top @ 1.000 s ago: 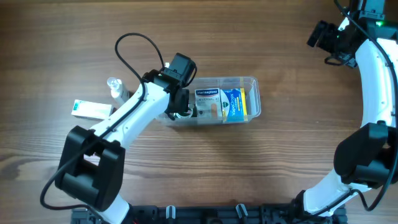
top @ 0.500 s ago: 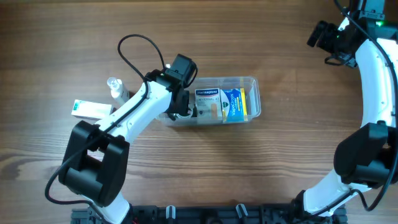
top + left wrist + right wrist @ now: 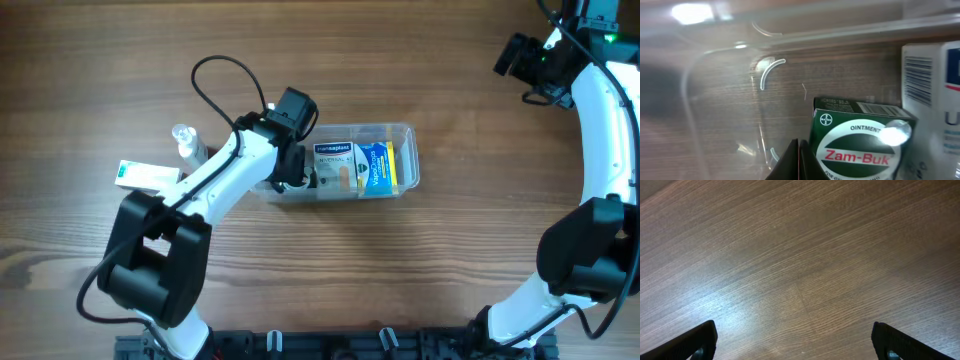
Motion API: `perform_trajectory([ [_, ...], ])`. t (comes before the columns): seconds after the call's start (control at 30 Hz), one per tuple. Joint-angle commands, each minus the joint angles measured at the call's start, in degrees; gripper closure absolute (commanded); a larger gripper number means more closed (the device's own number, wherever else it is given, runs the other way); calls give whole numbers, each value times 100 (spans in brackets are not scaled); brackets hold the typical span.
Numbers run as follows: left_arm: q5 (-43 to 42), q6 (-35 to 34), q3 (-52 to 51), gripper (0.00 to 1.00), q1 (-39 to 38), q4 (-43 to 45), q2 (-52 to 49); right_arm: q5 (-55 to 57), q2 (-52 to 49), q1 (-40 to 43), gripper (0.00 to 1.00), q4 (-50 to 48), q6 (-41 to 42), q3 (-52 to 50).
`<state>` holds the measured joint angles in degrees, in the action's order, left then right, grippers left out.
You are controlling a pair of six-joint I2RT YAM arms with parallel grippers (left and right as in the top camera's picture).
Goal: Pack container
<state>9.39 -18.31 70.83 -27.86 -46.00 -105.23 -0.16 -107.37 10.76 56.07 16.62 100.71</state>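
The container (image 3: 403, 131), a clear rectangular tub, lies at the table's middle. Inside it are a white box (image 3: 336, 160) and a blue-and-yellow box (image 3: 376, 167). My left gripper (image 3: 291, 172) reaches down into the tub's left end. In the left wrist view the left gripper (image 3: 799, 161) is shut with nothing between its fingers. A green Zam-Buk box (image 3: 862, 145) stands right beside it, with a white barcoded box (image 3: 935, 95) further right. My right gripper (image 3: 796, 342) is open and holds nothing over bare wood, at the far right corner (image 3: 517, 58).
A small clear bottle (image 3: 184, 139) and a white-and-green box (image 3: 146, 176) lie on the table left of the tub, partly under my left arm. The left arm's black cable (image 3: 215, 75) loops above the tub's left side.
The left arm's lower links have shifted slightly to the right. Its gripper stays shut inside the tub. The right arm has not moved.
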Motion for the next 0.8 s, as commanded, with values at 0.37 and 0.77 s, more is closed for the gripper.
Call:
perform_trajectory([
  [0.37,-256,-52,37,96,-4,-4,-181,-28,151,-20,0,-11,46,96],
  [0.77,-271,-50,37,96,-4,-219,-181,-28,151,-20,0,-13,44,96],
])
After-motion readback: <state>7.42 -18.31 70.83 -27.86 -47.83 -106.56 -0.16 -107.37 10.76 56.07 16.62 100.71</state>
